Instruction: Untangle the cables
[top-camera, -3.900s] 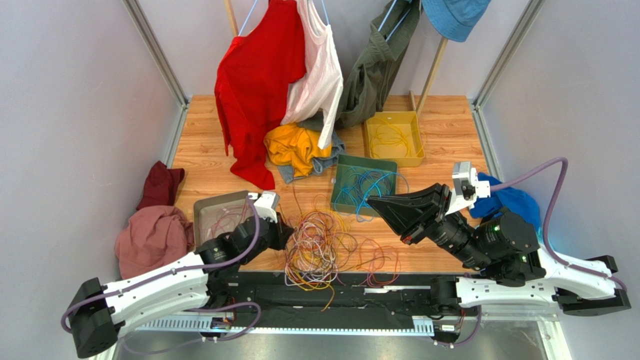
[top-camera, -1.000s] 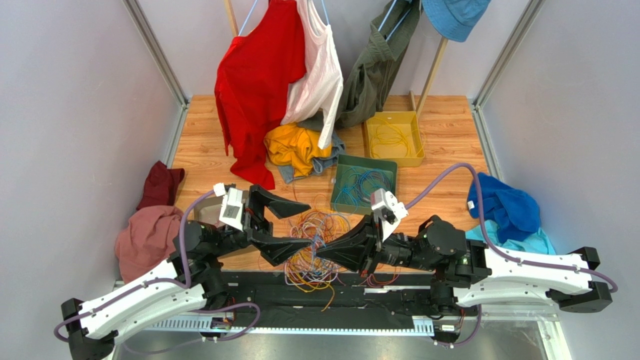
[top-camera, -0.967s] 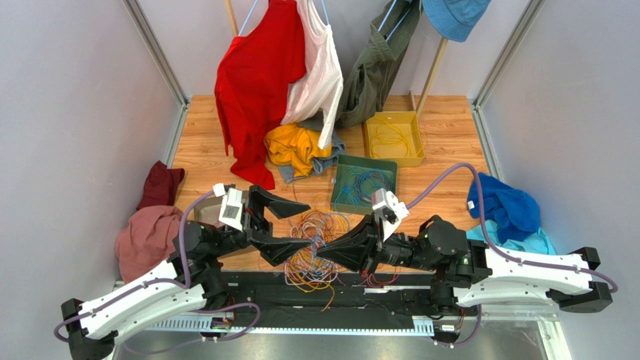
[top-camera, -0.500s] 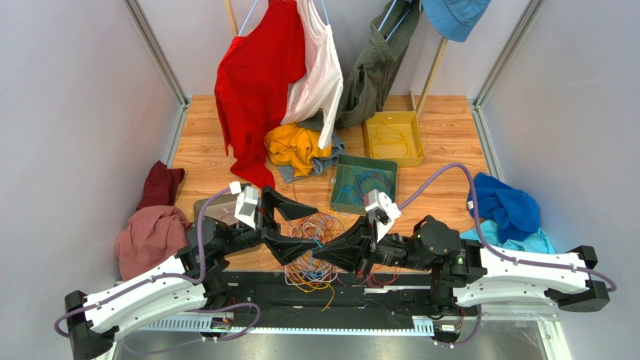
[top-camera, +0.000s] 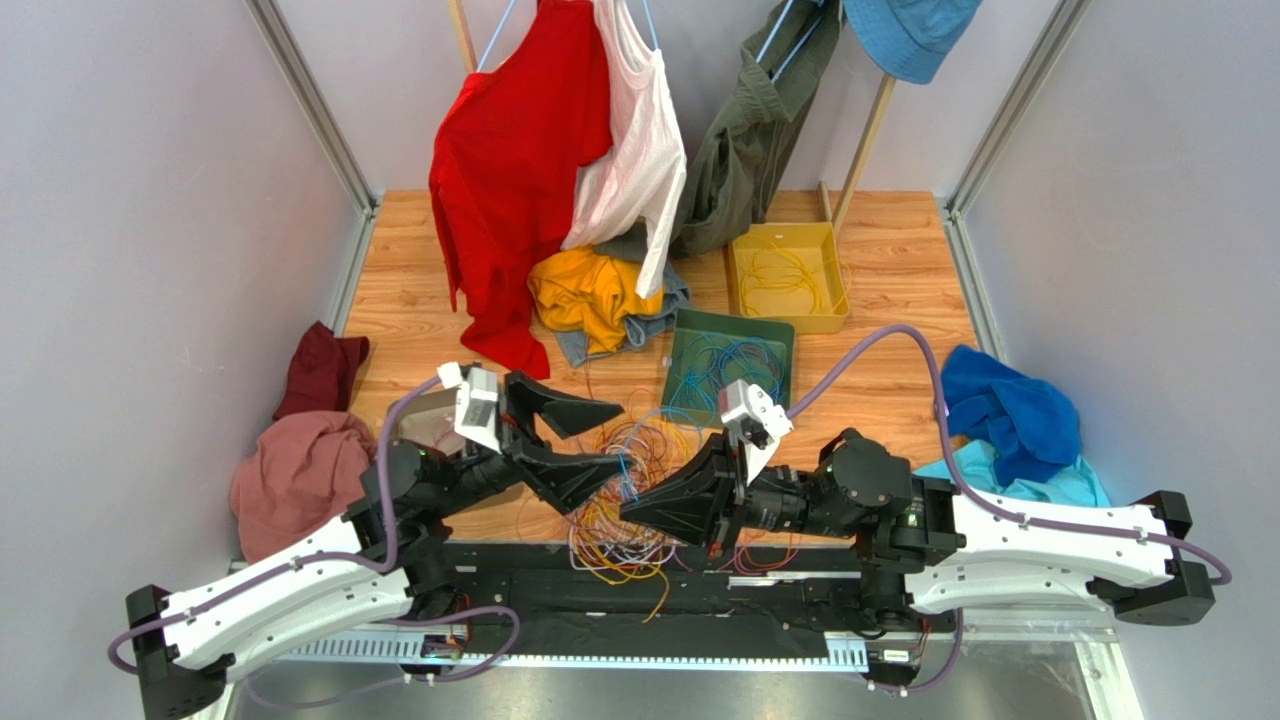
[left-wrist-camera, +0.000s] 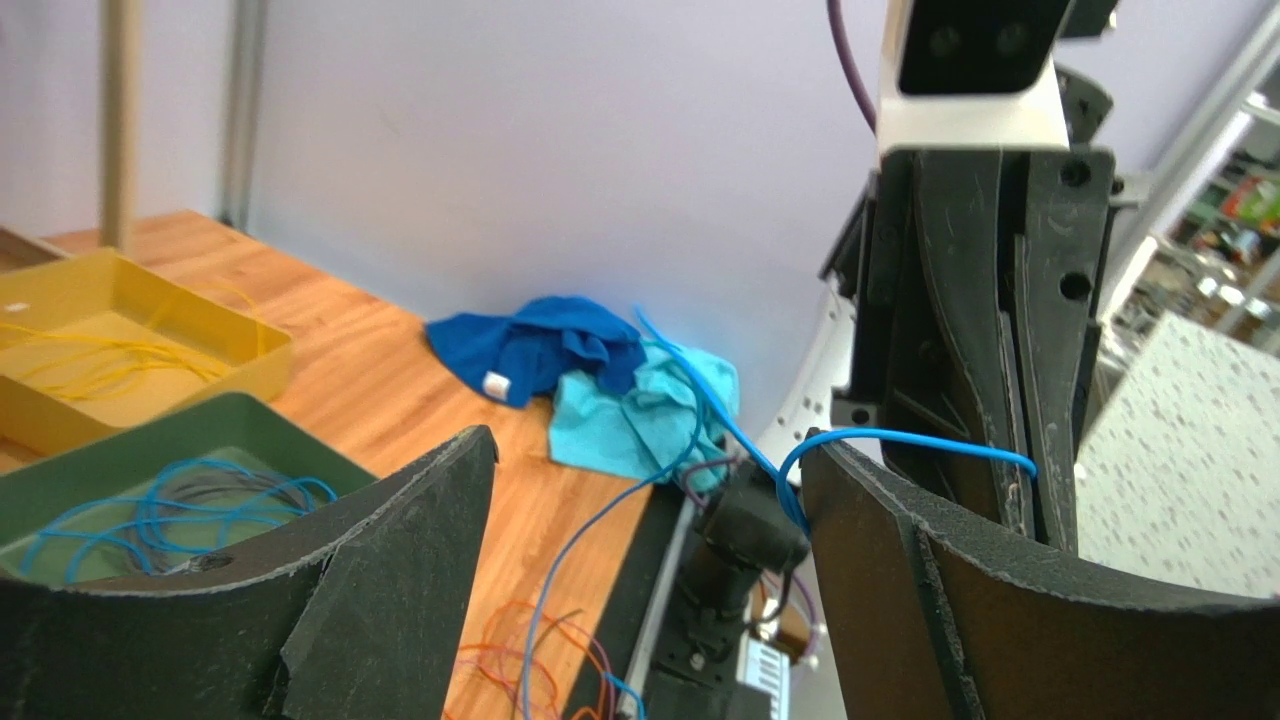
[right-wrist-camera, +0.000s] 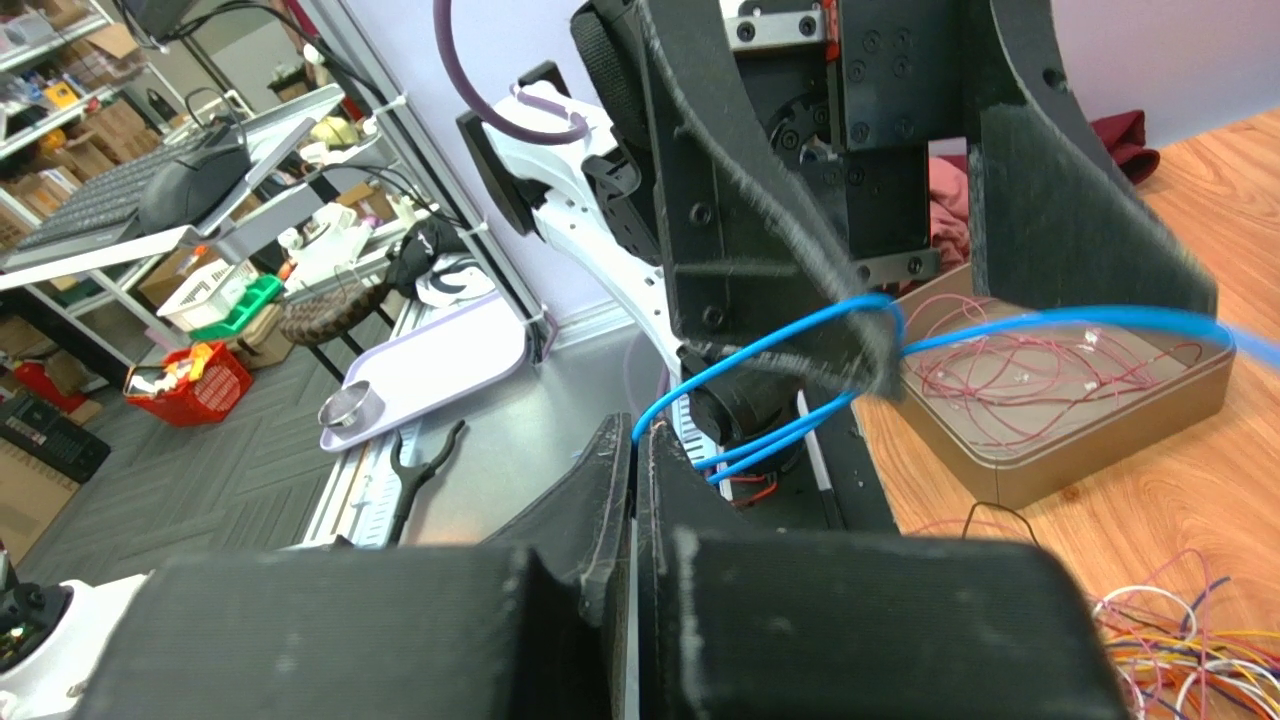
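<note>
The cables (top-camera: 607, 536) lie in a loose orange, purple and yellow tangle at the near middle of the table. My right gripper (top-camera: 630, 510) hangs over the tangle, shut on a blue cable (right-wrist-camera: 781, 339) that comes out at its tips (right-wrist-camera: 630, 429). That blue cable loops up over one finger (right-wrist-camera: 781, 285) of my left gripper (top-camera: 621, 441). In the left wrist view the blue cable (left-wrist-camera: 917, 440) drapes over the right finger (left-wrist-camera: 932, 600) and drops between the wide-apart jaws of my left gripper (left-wrist-camera: 649, 450), which is open and faces the right gripper.
A green tray (top-camera: 685, 342) with blue cables and a yellow tray (top-camera: 828, 278) with yellow ones stand behind. A grey tray (right-wrist-camera: 1052, 458) with pink cables sits by the left arm. Clothes hang at the back; cloth heaps lie at the left (top-camera: 301, 473) and right (top-camera: 1014, 413).
My left gripper has swung right toward the right gripper and its jaws have opened wide. The right gripper has crept left and down, still shut on the blue cable.
</note>
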